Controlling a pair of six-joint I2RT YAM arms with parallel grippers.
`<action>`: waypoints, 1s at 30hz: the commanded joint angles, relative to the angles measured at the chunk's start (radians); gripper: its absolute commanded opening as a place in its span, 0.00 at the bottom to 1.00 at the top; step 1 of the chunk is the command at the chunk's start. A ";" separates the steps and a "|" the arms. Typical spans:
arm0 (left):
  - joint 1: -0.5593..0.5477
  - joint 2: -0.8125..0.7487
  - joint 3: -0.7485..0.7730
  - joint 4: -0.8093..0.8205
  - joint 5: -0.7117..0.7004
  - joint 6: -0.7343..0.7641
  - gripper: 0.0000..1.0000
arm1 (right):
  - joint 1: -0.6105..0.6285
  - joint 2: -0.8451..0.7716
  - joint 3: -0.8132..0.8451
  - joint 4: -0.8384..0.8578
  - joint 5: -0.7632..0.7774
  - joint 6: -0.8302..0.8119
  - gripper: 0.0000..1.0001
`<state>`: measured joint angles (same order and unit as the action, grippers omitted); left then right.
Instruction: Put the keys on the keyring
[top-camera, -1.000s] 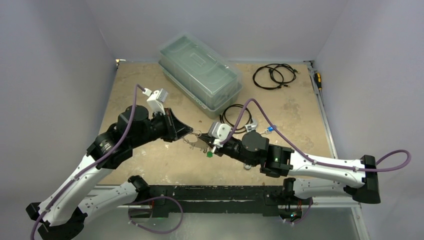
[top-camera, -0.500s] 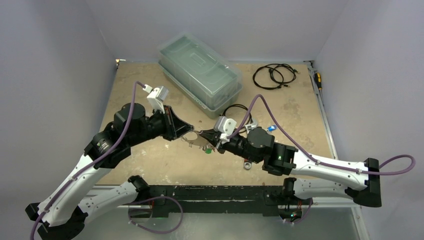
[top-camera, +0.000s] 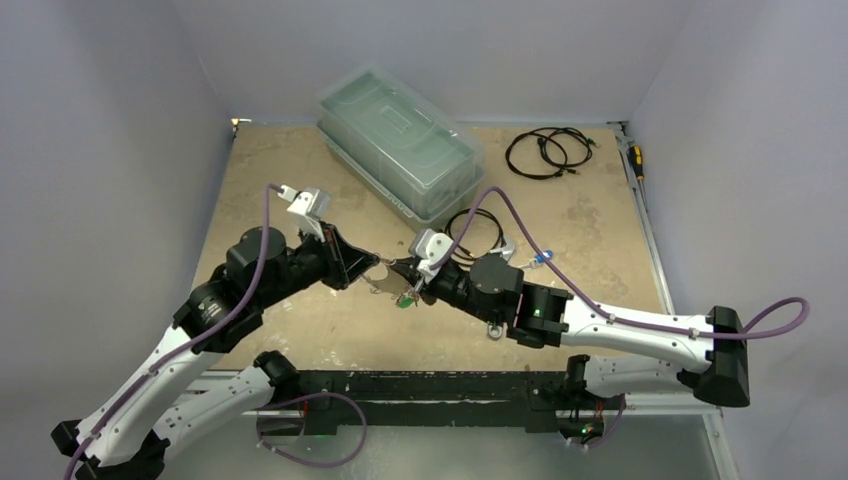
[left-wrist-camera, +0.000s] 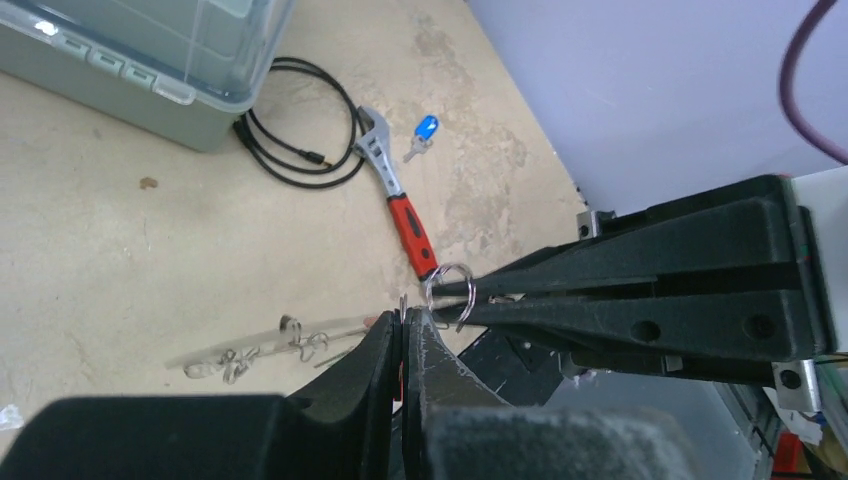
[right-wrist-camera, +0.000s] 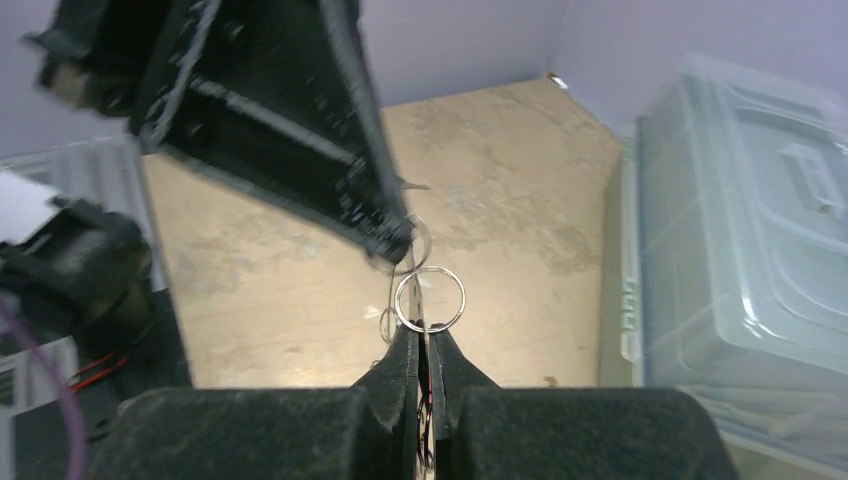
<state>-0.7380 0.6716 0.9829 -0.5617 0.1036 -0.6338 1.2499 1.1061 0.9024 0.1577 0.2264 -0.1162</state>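
My left gripper is shut on the thin wire of the keyring, which trails left with small metal bits on it. In the top view the left gripper and right gripper meet tip to tip above the table. My right gripper is shut on a key's small split ring. The key's green tag hangs just below it. The split ring stands right beside the left jaws. A blue-tagged key lies on the table.
A red-handled wrench lies under the right arm, beside a black cable coil. A clear lidded box stands at the back, with more coiled cable at the back right. The table edge runs close behind the arms.
The right gripper has kept the green-tagged key at the left gripper's tip. The left gripper shifted slightly with the keyring. Both stayed shut.
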 joint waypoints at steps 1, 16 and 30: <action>0.000 0.052 0.021 -0.074 -0.014 -0.009 0.00 | -0.038 0.029 0.044 0.053 0.294 -0.096 0.00; 0.002 0.075 -0.013 -0.049 -0.031 -0.015 0.00 | -0.038 0.042 0.007 0.010 0.211 -0.187 0.00; 0.002 0.208 0.136 -0.176 0.217 -0.222 0.00 | -0.038 -0.032 -0.074 0.036 0.078 -0.218 0.00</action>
<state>-0.7330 0.8757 1.0641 -0.6876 0.1482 -0.7681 1.2423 1.1164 0.8410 0.1616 0.2836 -0.2996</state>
